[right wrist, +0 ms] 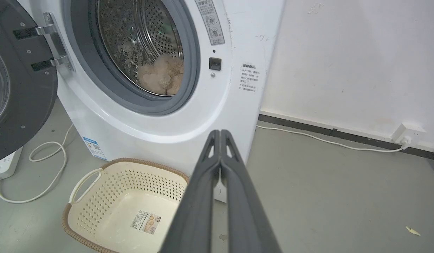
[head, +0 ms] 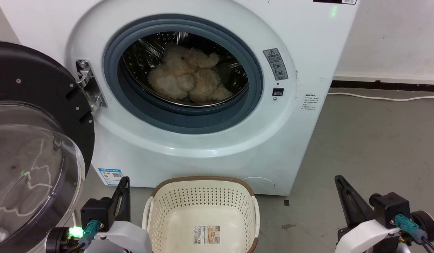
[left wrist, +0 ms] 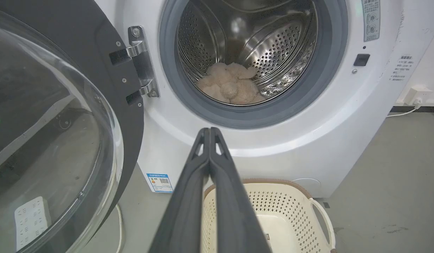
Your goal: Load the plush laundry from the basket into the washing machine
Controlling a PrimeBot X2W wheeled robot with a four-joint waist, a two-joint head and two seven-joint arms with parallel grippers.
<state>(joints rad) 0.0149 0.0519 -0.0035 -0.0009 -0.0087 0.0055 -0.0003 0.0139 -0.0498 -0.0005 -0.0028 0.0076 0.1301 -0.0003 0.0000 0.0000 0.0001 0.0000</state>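
**Plush toy in the drum, basket empty, both grippers closed**

The plush laundry (head: 188, 75) lies inside the washing machine (head: 301, 133), bunched in a shaggy cream heap on the lower part of the perforated steel drum (left wrist: 273, 45), well behind the grey rubber ring (head: 132, 102) of the port. Its rounded parts run together at this depth, so it is hard to tell which lump is the head and which a limb.

The door (head: 34, 140) stands swung wide open on the machine's left, hanging from its metal hinge (head: 88, 84), with the clear dome facing the head camera.

The basket (head: 202, 200) sits on the grey floor (head: 371, 147) just in front of the washer, below the port. It holds nothing, and the label (head: 206, 234) on its floor is in plain sight.

The left gripper (head: 123, 186) hovers low, just to the left of the basket and clear of it. In the left wrist view its two dark fingers are pressed together along their length, with nothing between them, and they point towards the machine's front below the port.

The right gripper (head: 343, 189) hangs well to the right of the basket, over bare floor. Its fingers are likewise closed against each other and empty in the right wrist view.

A white cable (head: 378, 96) runs along the foot of the wall to a socket (right wrist: 406, 133) on the right, and a white power strip (left wrist: 30, 219) shows through the door's dome.
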